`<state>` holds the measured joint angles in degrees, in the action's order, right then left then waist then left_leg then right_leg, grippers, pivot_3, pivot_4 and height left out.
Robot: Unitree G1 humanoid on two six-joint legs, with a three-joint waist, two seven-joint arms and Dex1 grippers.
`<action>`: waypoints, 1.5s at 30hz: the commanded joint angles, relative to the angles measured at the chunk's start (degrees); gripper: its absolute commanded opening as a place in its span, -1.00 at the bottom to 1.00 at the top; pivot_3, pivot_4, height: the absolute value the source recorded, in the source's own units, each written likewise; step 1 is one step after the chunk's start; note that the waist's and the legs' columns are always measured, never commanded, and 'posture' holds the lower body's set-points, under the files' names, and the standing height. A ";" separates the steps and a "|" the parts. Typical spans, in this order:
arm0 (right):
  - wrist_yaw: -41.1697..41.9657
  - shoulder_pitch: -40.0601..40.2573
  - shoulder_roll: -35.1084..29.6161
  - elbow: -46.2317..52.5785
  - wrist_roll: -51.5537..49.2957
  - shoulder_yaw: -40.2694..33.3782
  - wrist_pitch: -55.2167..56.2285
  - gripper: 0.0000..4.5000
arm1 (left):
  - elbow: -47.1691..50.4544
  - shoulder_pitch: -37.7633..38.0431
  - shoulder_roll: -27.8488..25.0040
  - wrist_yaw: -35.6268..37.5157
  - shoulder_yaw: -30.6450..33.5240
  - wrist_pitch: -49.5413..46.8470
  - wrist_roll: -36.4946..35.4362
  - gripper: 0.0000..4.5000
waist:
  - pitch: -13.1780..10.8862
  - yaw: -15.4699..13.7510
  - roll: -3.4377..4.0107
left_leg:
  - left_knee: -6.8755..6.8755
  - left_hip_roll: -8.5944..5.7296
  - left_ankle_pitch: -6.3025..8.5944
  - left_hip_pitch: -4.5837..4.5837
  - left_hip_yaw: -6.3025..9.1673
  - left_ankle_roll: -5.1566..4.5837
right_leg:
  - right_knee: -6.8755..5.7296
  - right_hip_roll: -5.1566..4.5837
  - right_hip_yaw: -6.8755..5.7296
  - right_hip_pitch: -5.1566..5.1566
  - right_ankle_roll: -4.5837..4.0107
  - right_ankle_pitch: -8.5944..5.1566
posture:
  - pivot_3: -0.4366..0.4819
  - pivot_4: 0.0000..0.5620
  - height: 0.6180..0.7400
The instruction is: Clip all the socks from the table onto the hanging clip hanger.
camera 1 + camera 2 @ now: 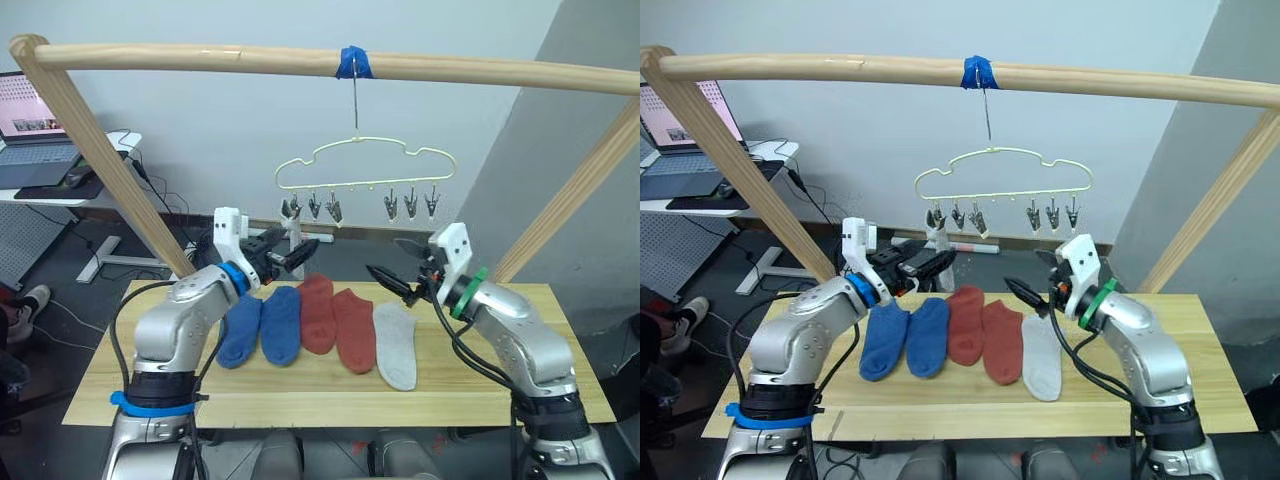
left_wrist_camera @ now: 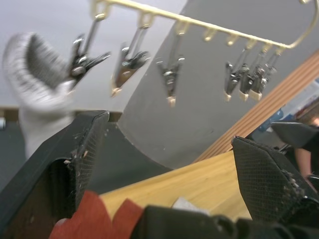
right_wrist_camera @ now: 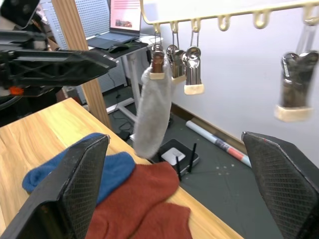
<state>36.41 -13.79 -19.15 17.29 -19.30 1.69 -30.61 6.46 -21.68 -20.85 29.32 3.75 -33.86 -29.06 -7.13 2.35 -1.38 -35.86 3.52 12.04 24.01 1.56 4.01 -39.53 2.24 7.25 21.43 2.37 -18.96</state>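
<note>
Already one grey sock [image 3: 152, 112] hangs clipped, beyond both grippers' wide-spread fingers [image 2: 84, 154].

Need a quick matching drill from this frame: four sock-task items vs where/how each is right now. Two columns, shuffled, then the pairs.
Things:
1. grey sock on the hanger
2. grey sock on the table
3. blue socks
4. left gripper

States:
A. lying flat at the right end of the sock row
B. open, raised above the table near the hanging sock
C. dangling from the leftmost clip of the clip hanger
D. lying side by side at the left end of the row

Pairs: 1-C, 2-A, 3-D, 4-B
</note>
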 commanded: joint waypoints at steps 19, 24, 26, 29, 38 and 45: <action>-0.35 -1.10 0.52 7.28 -4.35 0.30 3.06 1.00 | -17.51 -4.31 9.45 -8.55 -2.59 31.83 18.99 0.27 | -0.01 0.78 -0.01 | -0.03 -0.02 0.00 0.03 0.01 -0.01 | 0.03 0.00 0.00 -0.04 0.01 0.01 | -0.14 -0.62 1.00; -1.16 -3.31 1.79 7.41 -4.98 0.70 3.79 1.00 | -24.62 -7.03 10.85 -10.58 -1.52 37.65 20.19 0.27 | -0.01 0.89 -0.01 | -0.06 -0.03 0.00 0.02 0.01 -0.01 | 0.03 0.00 0.00 -0.06 0.02 0.01 | -0.15 -0.61 1.00; -1.31 -3.91 1.87 7.09 -4.86 0.68 4.22 1.00 | -27.33 -8.26 10.81 -11.03 -1.62 39.71 21.12 0.27 | -0.01 0.89 -0.02 | -0.06 -0.04 0.00 0.03 0.03 -0.01 | 0.03 0.00 -0.02 -0.06 0.02 0.01 | -0.15 -0.61 1.00; -1.33 -4.12 1.54 6.90 -4.79 0.97 4.65 1.00 | -30.36 -9.47 11.00 -10.95 -1.49 41.69 21.60 0.27 | -0.01 0.89 -0.01 | -0.05 -0.04 0.00 0.03 0.02 -0.01 | 0.06 0.00 -0.02 -0.06 0.03 0.01 | -0.15 -0.61 1.00; -1.64 -4.12 1.15 6.98 -4.64 1.19 4.96 1.00 | -35.88 -12.46 11.33 -10.54 -0.91 44.39 21.50 0.27 | -0.01 0.92 -0.02 | -0.04 -0.04 0.00 0.04 0.04 -0.01 | 0.03 0.00 -0.04 -0.06 0.02 0.02 | -0.18 -0.60 1.00; -2.11 -3.98 0.92 7.30 -4.58 1.05 4.69 1.00 | -37.01 -13.27 11.92 -9.74 -0.79 45.32 21.41 0.19 | -0.02 1.00 -0.01 | -0.05 -0.04 0.00 0.04 0.02 -0.01 | 0.03 0.00 -0.03 -0.06 0.03 0.02 | -0.20 -0.60 1.00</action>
<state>34.65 -17.04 -17.87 22.30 -23.55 3.38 -27.18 -31.65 -33.93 -8.93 19.46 2.70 10.08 -7.65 -7.15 3.35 -1.39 -35.90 3.49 12.04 24.05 1.58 4.00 -39.50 2.24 7.22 21.37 2.39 -18.95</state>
